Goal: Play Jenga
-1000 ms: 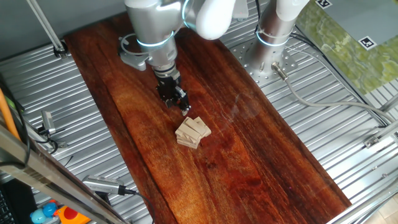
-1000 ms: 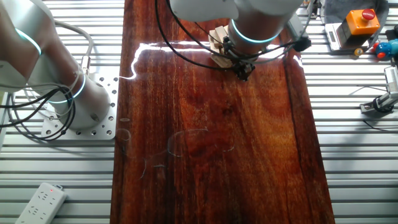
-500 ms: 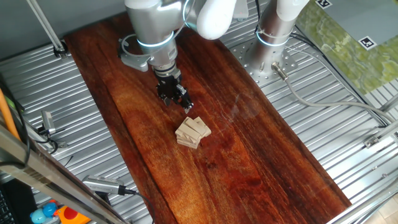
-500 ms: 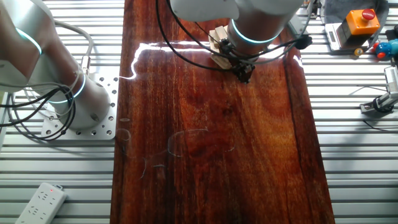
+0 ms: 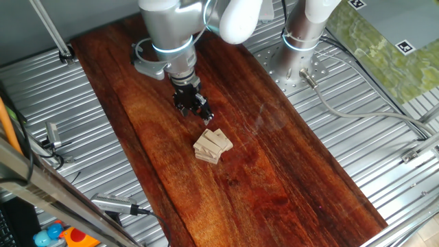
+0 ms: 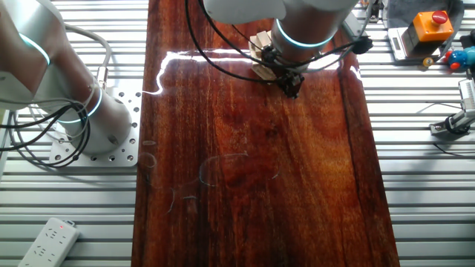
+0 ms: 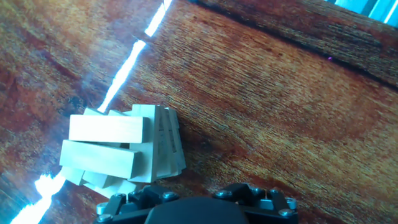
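Since the earlier frames we see the claw (image 5: 206, 120) hardly moved, still close to the Jenga (image 5: 212, 145); its opening we cannot tell, and no writing is readable.

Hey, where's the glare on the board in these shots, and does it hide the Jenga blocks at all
Hand view: a bright white streak of glare crosses the dark wood board and runs up to the Jenga stack, whose blocks stay sharp. The other fixed view: a jagged white reflection lies beside the stack, which the arm partly hides. One fixed view: no strong glare; the stack shows clearly.
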Motion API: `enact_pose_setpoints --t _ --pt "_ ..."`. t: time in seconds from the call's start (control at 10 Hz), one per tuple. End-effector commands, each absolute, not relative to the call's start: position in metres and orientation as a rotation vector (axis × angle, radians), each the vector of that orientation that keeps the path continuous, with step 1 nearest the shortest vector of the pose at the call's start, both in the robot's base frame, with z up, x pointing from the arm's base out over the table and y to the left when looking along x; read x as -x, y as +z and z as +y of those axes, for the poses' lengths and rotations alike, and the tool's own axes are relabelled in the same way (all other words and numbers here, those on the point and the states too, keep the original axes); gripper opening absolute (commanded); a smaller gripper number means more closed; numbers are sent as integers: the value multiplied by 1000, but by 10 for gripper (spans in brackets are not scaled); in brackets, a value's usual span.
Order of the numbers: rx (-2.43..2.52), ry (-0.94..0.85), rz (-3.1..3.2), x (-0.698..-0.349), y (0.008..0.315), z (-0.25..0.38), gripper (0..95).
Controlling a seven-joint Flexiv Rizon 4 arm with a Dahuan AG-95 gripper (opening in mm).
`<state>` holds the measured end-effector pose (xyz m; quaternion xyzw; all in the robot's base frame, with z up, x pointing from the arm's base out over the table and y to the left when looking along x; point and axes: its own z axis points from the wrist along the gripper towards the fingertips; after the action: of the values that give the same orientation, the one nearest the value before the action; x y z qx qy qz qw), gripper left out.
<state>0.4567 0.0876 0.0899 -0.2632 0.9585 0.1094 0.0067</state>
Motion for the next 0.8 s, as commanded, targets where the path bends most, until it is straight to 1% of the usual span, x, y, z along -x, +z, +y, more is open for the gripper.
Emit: enact_pose_setpoints --t 0.1,0.8 --pt "836 299 2998 -457 89 88 760" --pt "590 264 3048 -457 89 88 760"
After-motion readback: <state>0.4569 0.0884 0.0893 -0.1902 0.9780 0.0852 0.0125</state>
